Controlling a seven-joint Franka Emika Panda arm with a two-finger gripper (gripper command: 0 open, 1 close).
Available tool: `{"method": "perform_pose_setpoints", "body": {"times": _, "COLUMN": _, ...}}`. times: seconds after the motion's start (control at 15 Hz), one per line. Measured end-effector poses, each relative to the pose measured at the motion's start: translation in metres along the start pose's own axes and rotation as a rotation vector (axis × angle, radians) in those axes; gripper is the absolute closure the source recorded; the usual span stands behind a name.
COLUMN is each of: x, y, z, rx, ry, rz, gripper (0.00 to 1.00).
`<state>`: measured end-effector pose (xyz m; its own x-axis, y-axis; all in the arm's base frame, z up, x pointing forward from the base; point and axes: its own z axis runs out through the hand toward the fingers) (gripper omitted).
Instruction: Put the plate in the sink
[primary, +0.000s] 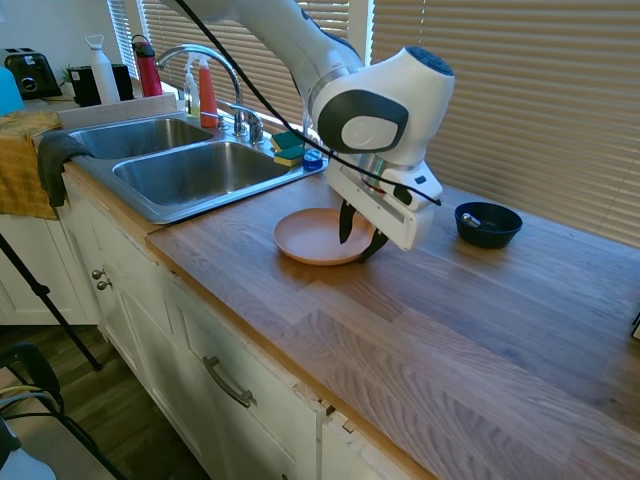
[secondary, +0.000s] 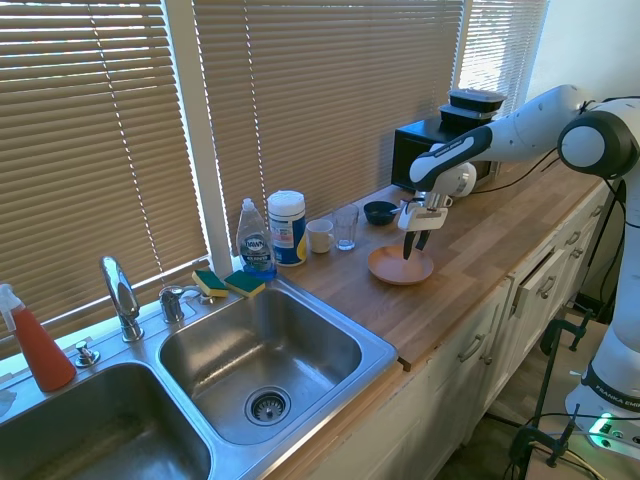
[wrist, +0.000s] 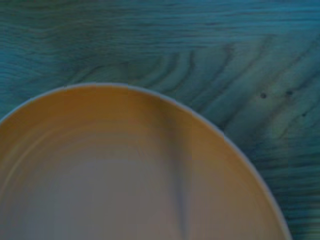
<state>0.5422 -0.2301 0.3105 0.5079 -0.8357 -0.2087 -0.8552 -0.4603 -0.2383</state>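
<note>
one open hand (primary: 360, 238) straddles the plate (primary: 312, 237) rim; dish soap (secondary: 255, 243) label reads Dawn.

Plates: one, peach-orange plate (secondary: 400, 266)
Sink basins: two, one sink (secondary: 180, 385)
Faucets: one (secondary: 122, 297)
Sponges: two (secondary: 229, 283)
Blue bowls: one (primary: 488, 223)
Cups: one mug (secondary: 320, 236), one glass (secondary: 346, 227)
Soap bottles: one (secondary: 255, 241)
Spray bottles: two (secondary: 35, 344)

Dark blue bowl (primary: 488, 224) on wooden countertop (primary: 480, 330) (sponges (secondary: 229, 283) farther off).
</note>
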Motion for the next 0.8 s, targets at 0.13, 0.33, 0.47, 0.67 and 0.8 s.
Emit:
{"method": "perform_pose_setpoints", "body": {"times": 0.13, "x": 0.006, "y": -0.001, "z": 0.001, "rx": 0.009, "ry": -0.009, "rz": -0.002, "gripper": 1.00}}
{"method": "perform_pose_setpoints", "body": {"times": 0.33, "x": 0.011, "y": 0.004, "z": 0.001, "rx": 0.014, "ry": -0.011, "rz": -0.003, "gripper": 1.00}}
{"method": "perform_pose_setpoints", "body": {"times": 0.47, "x": 0.013, "y": 0.008, "z": 0.002, "rx": 0.025, "ry": -0.015, "rz": -0.007, "gripper": 1.00}}
{"method": "perform_pose_setpoints", "body": {"times": 0.67, "x": 0.015, "y": 0.013, "z": 0.001, "rx": 0.054, "ry": -0.039, "rz": -0.022, "gripper": 1.00}}
{"method": "perform_pose_setpoints", "body": {"times": 0.8, "x": 0.017, "y": 0.018, "z": 0.001, "rx": 0.077, "ry": -0.055, "rz": -0.035, "gripper": 1.00}}
